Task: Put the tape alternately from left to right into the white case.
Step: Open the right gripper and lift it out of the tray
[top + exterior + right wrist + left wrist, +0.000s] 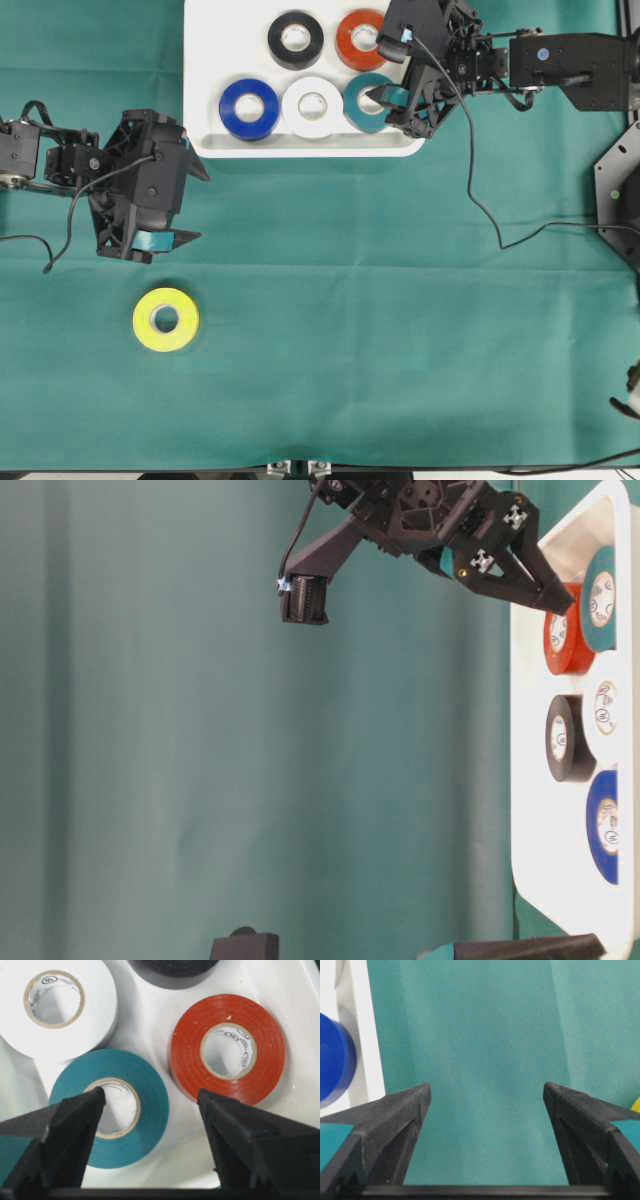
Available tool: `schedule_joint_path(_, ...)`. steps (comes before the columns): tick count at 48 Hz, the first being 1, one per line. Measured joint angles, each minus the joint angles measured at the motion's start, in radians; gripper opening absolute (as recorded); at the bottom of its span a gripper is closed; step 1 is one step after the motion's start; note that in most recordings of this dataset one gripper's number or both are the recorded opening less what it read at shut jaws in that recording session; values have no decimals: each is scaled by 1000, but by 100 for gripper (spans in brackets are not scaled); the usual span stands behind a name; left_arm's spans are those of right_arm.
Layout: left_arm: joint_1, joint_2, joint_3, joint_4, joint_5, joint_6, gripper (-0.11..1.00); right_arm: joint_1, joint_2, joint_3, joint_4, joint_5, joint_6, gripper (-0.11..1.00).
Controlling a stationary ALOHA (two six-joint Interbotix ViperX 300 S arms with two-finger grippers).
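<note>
- Overhead, five rolls lie flat in the white case (205,140): black (295,39) and red-orange (360,39) toward 12 o'clock, blue (249,108), white (312,106) and teal (367,103) toward 6. The yellow roll (166,319) lies alone on the green cloth (400,300), at 6 o'clock from the left gripper (170,206), whose jaws stand apart and empty. The right gripper (396,72) hangs over the teal roll.
- At table level, the right gripper's fingers spread above the case, holding nothing.
- From the left wrist, only cloth lies between the wide jaws; a yellow sliver shows at 3 o'clock.
- From the right wrist, the open jaws sit over the teal roll, one fingertip above its core.
- Judging by looks, the rolls are light, stiff and smooth-sided; pinching one wall through the core, or across the outer rim, should hold.
</note>
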Motion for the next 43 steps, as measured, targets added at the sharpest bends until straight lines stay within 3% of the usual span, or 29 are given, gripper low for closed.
schedule_joint_path(15, -20, 0, 0, 0, 37, -43, 73, 25, -5, 2, 2, -8, 0, 81)
schedule_joint_path(43, -52, 0, -2, -2, 41, -80, 73, 216, -75, 2, 0, -21, 0, 81)
